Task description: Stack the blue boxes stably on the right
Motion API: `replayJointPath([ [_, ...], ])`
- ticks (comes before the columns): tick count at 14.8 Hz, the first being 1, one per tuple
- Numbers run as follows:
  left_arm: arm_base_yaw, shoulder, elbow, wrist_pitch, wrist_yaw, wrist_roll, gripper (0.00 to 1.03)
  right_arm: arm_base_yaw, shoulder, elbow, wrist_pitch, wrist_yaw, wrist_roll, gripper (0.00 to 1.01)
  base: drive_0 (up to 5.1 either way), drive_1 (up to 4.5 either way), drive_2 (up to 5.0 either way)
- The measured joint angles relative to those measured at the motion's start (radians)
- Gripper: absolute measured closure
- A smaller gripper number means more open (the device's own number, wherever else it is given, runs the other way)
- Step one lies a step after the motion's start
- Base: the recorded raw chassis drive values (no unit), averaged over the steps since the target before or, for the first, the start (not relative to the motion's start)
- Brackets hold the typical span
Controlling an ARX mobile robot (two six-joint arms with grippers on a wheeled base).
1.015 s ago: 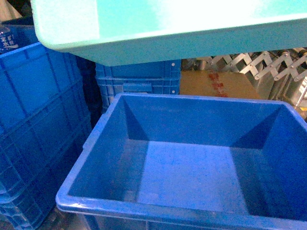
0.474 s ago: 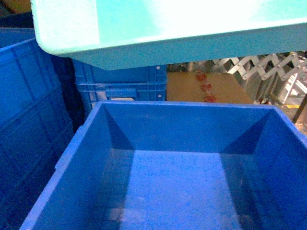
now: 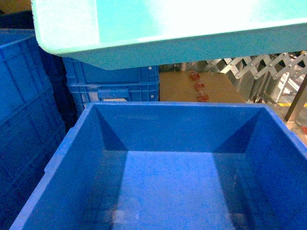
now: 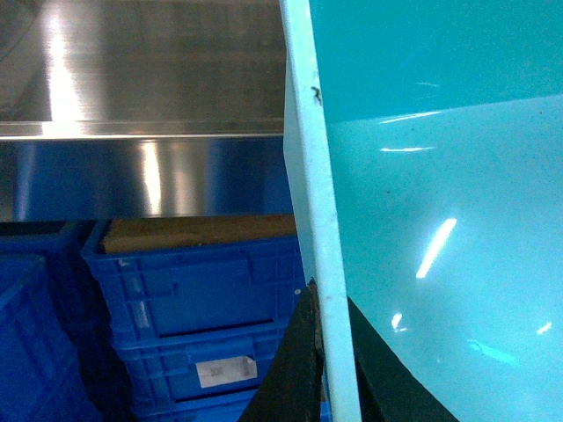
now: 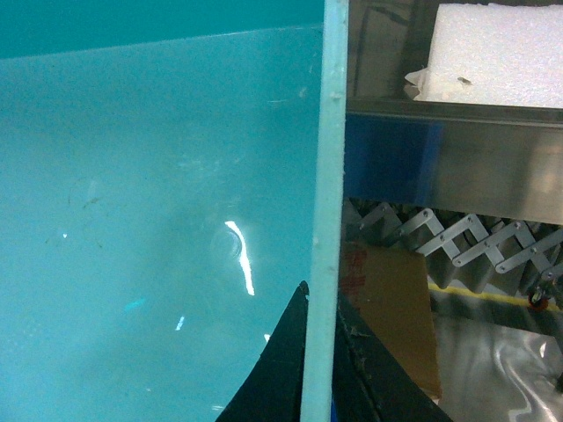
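A pale turquoise blue box (image 3: pixel 182 28) hangs tilted across the top of the head view, held by both arms. In the left wrist view my left gripper (image 4: pixel 327 295) is shut on its pale rim (image 4: pixel 308 158), one dark finger on each side of the wall. My right gripper (image 5: pixel 322 294) is shut the same way on the opposite rim (image 5: pixel 330 158). Neither gripper shows in the head view. Below the held box stands a deeper blue, smooth-walled open tub (image 3: pixel 72 158), its inside bare.
Ribbed royal-blue crates stand stacked at the left (image 3: pixel 24 120) and behind the tub (image 3: pixel 112 81). A cardboard box (image 3: pixel 201 88) and a folding metal barrier (image 3: pixel 259 67) are at the back right. A steel shelf (image 4: pixel 141 88) runs overhead, with a white foam block (image 5: pixel 501 53) on it.
The open tub below has grown larger and slid left in the head view, and the background has shifted with it. The turquoise box stays fixed at the top, still held.
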Motion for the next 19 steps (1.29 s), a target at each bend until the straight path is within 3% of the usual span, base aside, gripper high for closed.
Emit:
replayJointPath([
  [4,0.000,0.000,0.000,-0.010,0.002,-0.001,1.01,0.000,0.000,0.000,-0.019,-0.001,0.000,0.95,0.0,0.00,0.0],
  [7,0.007,-0.002,0.000,-0.183,0.017,-0.082,1.01,0.000,0.025,-0.008,-0.156,-0.022,-0.007,0.95,0.0,0.00,0.0],
  [11,0.016,0.077,-0.002,-0.328,0.043,-0.158,1.01,0.000,0.106,-0.033,-0.281,-0.029,-0.014,0.95,0.0,0.00,0.0],
  [15,0.043,0.244,0.042,-0.385,0.075,-0.159,1.01,0.020,0.297,-0.022,-0.273,-0.012,-0.015,0.95,0.0,0.00,0.0],
  [19,0.099,0.438,0.202,-0.481,0.124,-0.133,1.01,0.053,0.508,0.095,-0.274,0.016,-0.016,0.95,0.0,0.00,0.0],
])
